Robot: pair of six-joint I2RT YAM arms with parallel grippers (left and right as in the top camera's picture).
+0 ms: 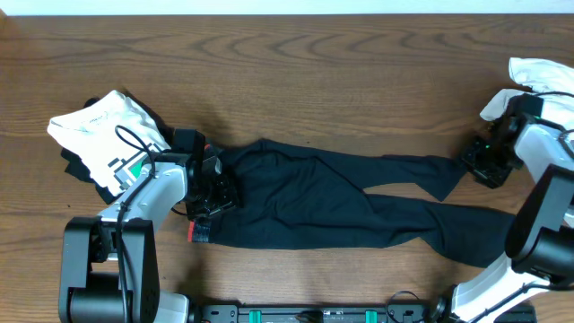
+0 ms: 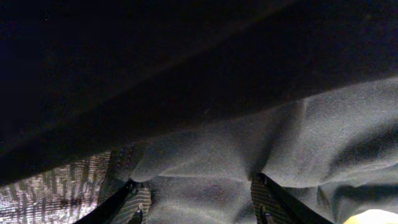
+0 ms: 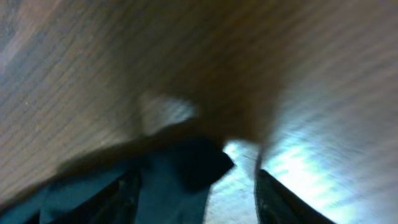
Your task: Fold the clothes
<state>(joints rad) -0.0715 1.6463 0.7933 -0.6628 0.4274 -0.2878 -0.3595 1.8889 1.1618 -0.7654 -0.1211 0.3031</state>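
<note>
— Trousers [image 1: 332,202], the dark pair: where on the table [image 1: 314,81]?
— Flat along the table's near half, waist toward its left end, legs toward its right.
— And the left gripper [image 1: 215,193]?
— At the waistband, fingers [image 2: 134,205] spread apart, cloth bunched between them, nothing pinched.
— The right gripper [image 1: 480,161]?
— Toward the table's right end, at a leg cuff, jaws parted; its wrist view is blurred.

Table [image 1: 314,81] behind trousers [image 1: 332,202] open; left pile [image 1: 103,126], right pile [image 1: 541,74] probably obstruct.
</note>
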